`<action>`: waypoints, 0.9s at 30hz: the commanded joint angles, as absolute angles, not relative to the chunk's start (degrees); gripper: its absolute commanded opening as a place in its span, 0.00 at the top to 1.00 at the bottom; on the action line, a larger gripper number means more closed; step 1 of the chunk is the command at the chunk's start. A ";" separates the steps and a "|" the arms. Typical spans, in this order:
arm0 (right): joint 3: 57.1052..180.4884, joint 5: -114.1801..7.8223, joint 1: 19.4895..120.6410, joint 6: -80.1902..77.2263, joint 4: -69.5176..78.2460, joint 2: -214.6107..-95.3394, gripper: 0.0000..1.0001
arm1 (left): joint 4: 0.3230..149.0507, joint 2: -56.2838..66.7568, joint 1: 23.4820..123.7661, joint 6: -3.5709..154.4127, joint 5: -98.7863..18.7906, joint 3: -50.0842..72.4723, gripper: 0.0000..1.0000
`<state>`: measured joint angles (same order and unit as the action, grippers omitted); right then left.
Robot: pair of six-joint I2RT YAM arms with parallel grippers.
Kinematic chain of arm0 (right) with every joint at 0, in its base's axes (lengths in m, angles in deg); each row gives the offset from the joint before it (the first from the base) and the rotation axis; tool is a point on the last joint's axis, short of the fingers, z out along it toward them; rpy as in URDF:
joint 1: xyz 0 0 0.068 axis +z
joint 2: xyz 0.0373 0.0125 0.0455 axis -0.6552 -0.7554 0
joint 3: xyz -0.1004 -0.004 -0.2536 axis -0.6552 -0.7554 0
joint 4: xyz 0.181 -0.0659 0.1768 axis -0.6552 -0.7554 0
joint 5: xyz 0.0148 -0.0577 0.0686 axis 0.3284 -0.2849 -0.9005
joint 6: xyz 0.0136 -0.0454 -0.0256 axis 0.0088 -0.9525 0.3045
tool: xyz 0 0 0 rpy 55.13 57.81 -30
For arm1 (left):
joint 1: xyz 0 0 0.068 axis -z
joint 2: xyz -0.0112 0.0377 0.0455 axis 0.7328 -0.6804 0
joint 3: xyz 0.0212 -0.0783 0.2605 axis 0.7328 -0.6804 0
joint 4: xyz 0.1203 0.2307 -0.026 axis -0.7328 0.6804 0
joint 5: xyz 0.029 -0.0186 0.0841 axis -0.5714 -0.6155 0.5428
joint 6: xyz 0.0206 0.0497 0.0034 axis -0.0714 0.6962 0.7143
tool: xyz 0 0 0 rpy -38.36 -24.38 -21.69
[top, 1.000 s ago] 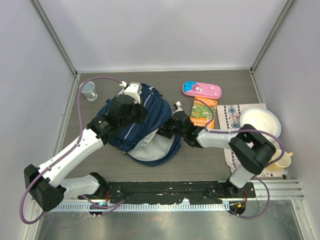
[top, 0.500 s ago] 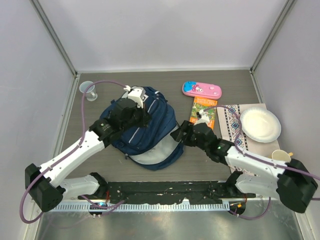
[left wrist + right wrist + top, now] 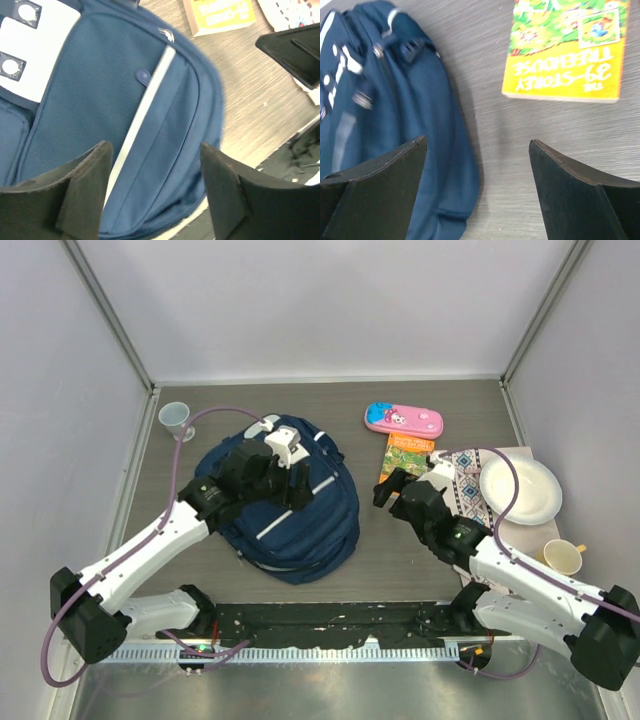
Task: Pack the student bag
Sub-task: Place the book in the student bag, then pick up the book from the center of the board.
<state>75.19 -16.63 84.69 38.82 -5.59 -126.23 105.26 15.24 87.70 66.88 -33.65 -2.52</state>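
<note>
Overhead cam, 2 close wrist cams

A pink pencil case [image 3: 403, 420] lies far back on the counter [image 3: 400, 560], with a book [image 3: 405, 458] face up just in front of it. Right of the book, a patterned cloth [image 3: 462, 475] carries a white plate [image 3: 520, 490]. A cream cup [image 3: 563, 557] stands by the cloth's near right corner, and a clear cup [image 3: 175, 420] stands far left.

One student bag [image 3: 290, 510] lies on the desk [image 3: 395, 555], around nine o'clock from its middle. There is one book [image 3: 406, 458] and one pink pencil case [image 3: 403, 420], both toward one o'clock. One patterned cloth [image 3: 468, 490] at three o'clock carries one white plate [image 3: 520, 490]. There are two cups: a clear cup [image 3: 174, 419] at ten o'clock and a cream cup [image 3: 563, 557] at four o'clock. There are two hands: the left hand [image 3: 156, 150] and the right hand [image 3: 477, 145].
</note>
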 commanded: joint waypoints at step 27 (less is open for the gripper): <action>82.80 -54.06 41.73 31.26 1.18 -147.54 0.22 | 75.38 -31.82 87.29 49.92 -51.77 29.18 0.01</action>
<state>79.70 -47.80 42.92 32.39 -3.36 -145.44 80.54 -24.89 87.48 54.16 -47.51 22.20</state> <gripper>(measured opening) 0.788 0.995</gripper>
